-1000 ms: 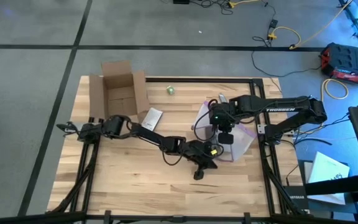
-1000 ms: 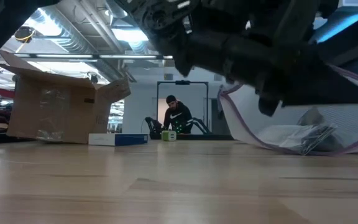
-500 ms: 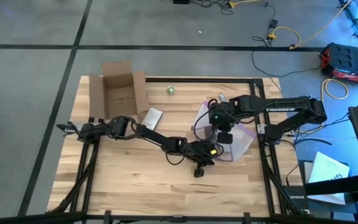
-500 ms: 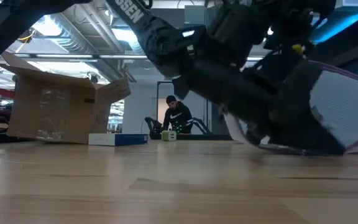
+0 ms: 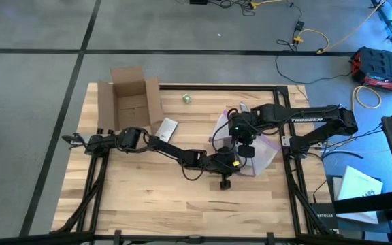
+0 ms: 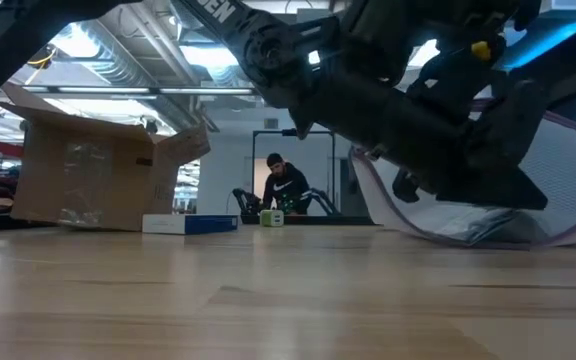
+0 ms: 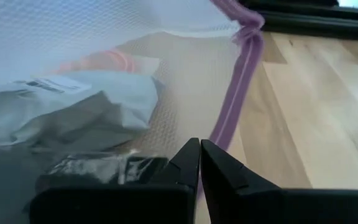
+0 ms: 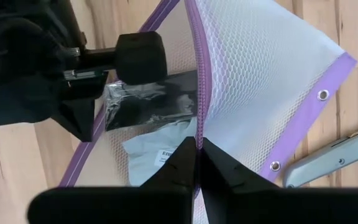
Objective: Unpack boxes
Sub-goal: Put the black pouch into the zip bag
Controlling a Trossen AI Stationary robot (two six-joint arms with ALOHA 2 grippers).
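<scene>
Boxes here come down to one open brown cardboard box [image 5: 129, 101] with its flaps spread, standing at the upper left of the pale wooden bench [image 5: 148, 197] in the high view; in the low view it stands at the left [image 6: 93, 170]. Both arms are well apart from it. Near the right centre of the high view lies a clear mesh bag with a purple zip edge [image 5: 267, 153], holding a pale grey packet [image 8: 157, 152] and a dark wrapped item [image 8: 151, 106]. The right tool [image 8: 196, 149] has its fingers together, clamped on the bag's purple zip edge. The left tool [image 7: 199, 155], at centre frame in the high view, has its fingers together just beside the purple edge, against the mesh; whether anything is pinched I cannot tell. A grey utility knife [image 8: 331, 155] lies just beside the bag's corner. A flat white and blue carton [image 5: 165, 128] lies near the box. A small green cube [image 5: 186, 99] sits at upper centre.
</scene>
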